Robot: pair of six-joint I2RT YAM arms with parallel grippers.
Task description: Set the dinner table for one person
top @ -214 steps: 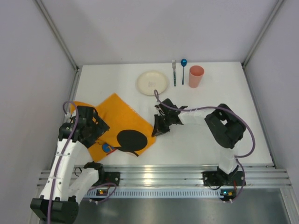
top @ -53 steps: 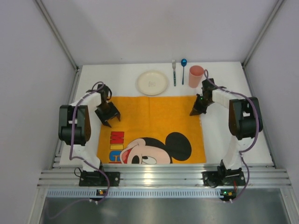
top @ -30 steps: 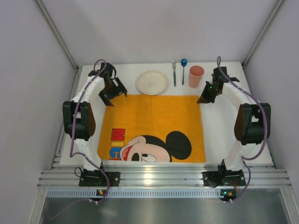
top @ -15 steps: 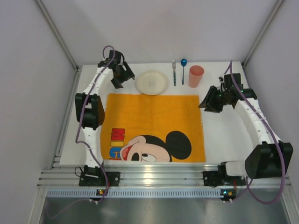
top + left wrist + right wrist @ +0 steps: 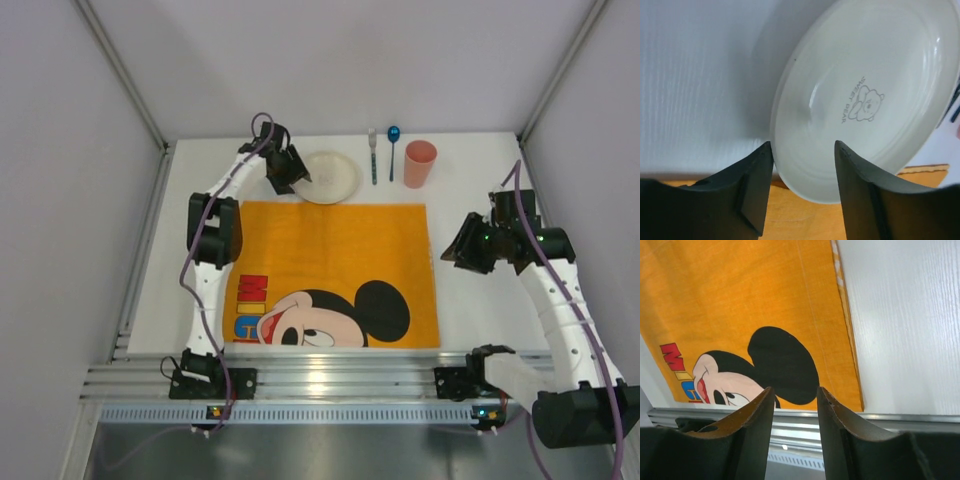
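The left gripper (image 5: 802, 145) is spread, its fingers (image 5: 755, 190) standing either side of the near rim of the plate (image 5: 865, 100); whether they touch it cannot be told. The plate lies at the far edge of the orange mat (image 5: 330, 250). To its right, in a row, lie a fork (image 5: 372, 155), a spoon (image 5: 393, 150) and a pink cup (image 5: 420, 163). The right gripper (image 5: 794, 390) is also spread and holds nothing. It hangs just beside the mat's right edge, well apart from the cup. The white table (image 5: 500, 310) bears all of these, with its rail (image 5: 350, 375) along the near edge.
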